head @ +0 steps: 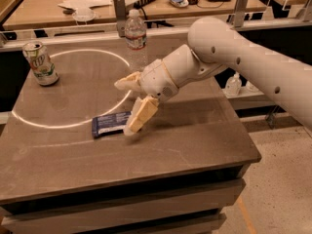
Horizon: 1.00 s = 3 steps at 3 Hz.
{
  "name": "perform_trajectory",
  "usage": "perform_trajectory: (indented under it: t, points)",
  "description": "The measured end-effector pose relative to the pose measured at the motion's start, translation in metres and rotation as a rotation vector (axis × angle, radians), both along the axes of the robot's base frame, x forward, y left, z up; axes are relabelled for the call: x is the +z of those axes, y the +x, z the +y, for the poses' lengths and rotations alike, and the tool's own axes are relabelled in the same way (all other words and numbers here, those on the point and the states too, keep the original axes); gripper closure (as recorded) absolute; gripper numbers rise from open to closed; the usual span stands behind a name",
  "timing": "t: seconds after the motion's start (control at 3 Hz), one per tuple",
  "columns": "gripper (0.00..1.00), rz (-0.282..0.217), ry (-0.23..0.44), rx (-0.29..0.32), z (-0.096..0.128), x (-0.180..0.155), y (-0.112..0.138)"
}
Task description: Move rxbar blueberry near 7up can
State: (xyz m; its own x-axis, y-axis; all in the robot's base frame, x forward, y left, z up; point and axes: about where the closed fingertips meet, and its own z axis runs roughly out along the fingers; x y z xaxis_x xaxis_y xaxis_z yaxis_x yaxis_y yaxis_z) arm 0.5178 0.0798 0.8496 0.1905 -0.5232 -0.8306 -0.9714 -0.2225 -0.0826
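The rxbar blueberry (108, 125) is a flat dark navy wrapper lying on the grey table (195, 140), just outside the near edge of a white circle marked on the top. The 7up can (41, 64), green and white with a silver top, stands upright at the far left of the table, well apart from the bar. My gripper (125, 107) hangs over the bar's right end, open. One tan finger (140, 116) points down beside the bar's right end; the other points left, above the table. Nothing is held.
A clear plastic water bottle (136, 37) stands by the white circle's far right side, just behind my arm (234, 57). A desk with papers and clutter (87, 1) lies behind the table. The table's right edge drops to the floor (282, 179).
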Motion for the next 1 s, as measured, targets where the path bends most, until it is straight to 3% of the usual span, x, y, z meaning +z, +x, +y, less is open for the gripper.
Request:
perform_trajectory:
  t: [0.33, 1.0]
  points:
    - [0.0, -0.016, 0.002, -0.02, -0.003, -0.004, -0.008]
    - [0.0, 0.034, 0.007, -0.034, -0.007, -0.018, -0.019]
